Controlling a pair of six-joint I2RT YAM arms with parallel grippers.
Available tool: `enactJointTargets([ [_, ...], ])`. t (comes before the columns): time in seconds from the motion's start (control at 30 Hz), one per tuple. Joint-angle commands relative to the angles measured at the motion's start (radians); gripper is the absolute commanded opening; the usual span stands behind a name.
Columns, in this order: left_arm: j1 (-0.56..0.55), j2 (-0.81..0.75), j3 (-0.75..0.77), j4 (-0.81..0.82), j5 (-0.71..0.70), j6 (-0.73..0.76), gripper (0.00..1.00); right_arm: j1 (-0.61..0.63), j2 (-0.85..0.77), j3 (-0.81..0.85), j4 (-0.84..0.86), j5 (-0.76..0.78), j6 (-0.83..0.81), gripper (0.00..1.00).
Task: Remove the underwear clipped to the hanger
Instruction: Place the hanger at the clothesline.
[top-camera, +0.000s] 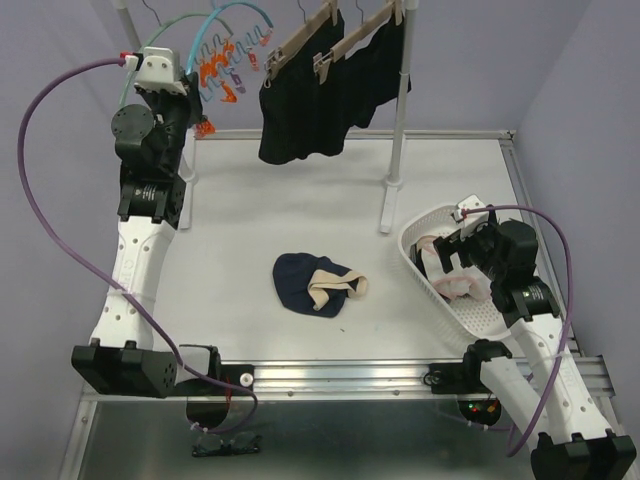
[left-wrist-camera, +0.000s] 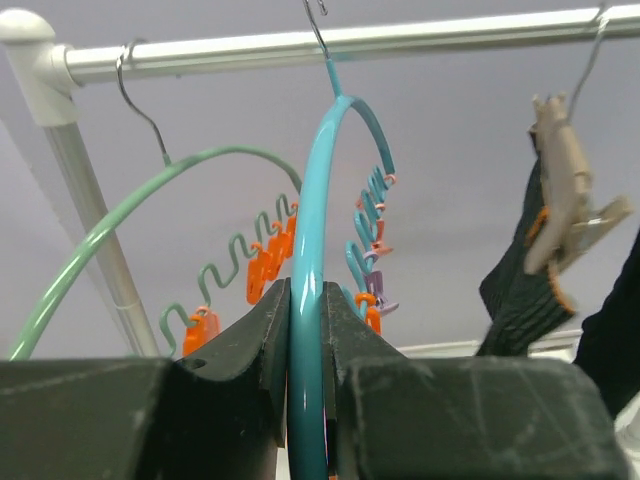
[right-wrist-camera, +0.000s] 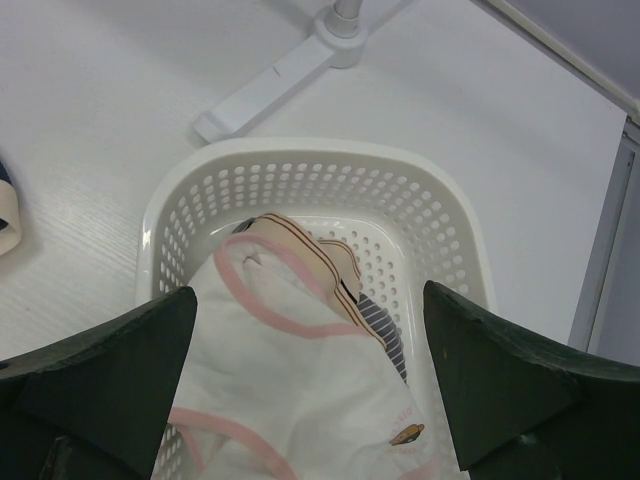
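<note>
In the top view, at 11 o'clock of the table (top-camera: 250, 200), the left gripper (left-wrist-camera: 306, 310) has its fingers pressed together on the arc of a teal hanger (left-wrist-camera: 312, 200). The hanger hooks on the rail (left-wrist-camera: 400, 40) beside a green hanger (left-wrist-camera: 90, 240); both carry orange clips (left-wrist-camera: 262, 270).

At 12 o'clock, 2 pieces of black underwear (top-camera: 300, 100) hang from wooden clip hangers (top-camera: 300, 35). Navy underwear (top-camera: 300, 280) with a beige waistband lies crumpled at the table's centre.

At 4 o'clock the right gripper (right-wrist-camera: 310, 292), fingers wide apart and holding nothing, hangs over a white basket (right-wrist-camera: 300, 165). In the basket lies pink-trimmed white underwear (right-wrist-camera: 290, 370) on top of a striped cloth (right-wrist-camera: 385, 325). It bears a small brown mark (right-wrist-camera: 405, 433), too small to read.
</note>
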Motion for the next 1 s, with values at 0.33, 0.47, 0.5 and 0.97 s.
enactJointTargets([
  [0.33,0.037,-0.009,-0.023,0.104,-0.062,-0.021,0.11,-0.008,0.001,-0.021,0.043,-0.003,-0.004,1.00],
  [0.47,0.037,-0.022,0.020,0.040,-0.070,-0.071,0.47,-0.007,0.000,-0.023,0.037,-0.031,-0.014,1.00],
  [0.5,0.037,-0.036,0.021,0.030,-0.070,-0.079,0.58,-0.007,0.001,-0.021,0.029,-0.038,-0.023,1.00],
  [0.97,0.037,-0.405,-0.256,-0.063,-0.128,-0.203,0.93,-0.007,0.090,0.055,-0.185,-0.453,-0.327,1.00],
])
